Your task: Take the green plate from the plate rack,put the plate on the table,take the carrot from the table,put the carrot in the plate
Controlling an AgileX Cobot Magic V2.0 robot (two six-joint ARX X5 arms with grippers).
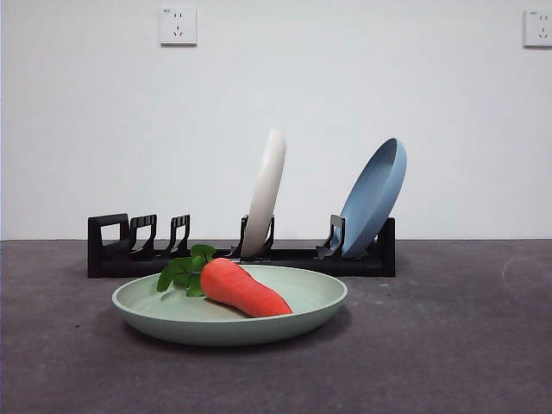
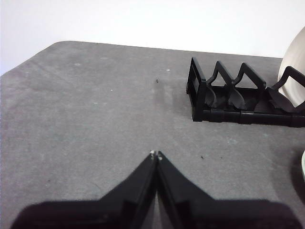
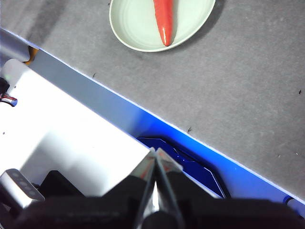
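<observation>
The green plate (image 1: 259, 323) lies flat on the table (image 1: 448, 345) in front of the plate rack (image 1: 241, 254). The carrot (image 1: 246, 289) lies in the plate, its leaves to the left. Plate (image 3: 138, 28) and carrot (image 3: 164, 19) also show in the right wrist view. My left gripper (image 2: 156, 154) is shut and empty over bare table, near the rack's loop end (image 2: 228, 98). My right gripper (image 3: 155, 151) is shut and empty, back over the table's front edge. Neither gripper shows in the front view.
A cream-white plate (image 1: 266, 191) and a blue plate (image 1: 373, 198) stand tilted in the rack. The cream plate's edge shows in the left wrist view (image 2: 293, 71). A white and blue robot base (image 3: 71, 129) lies below the table's edge.
</observation>
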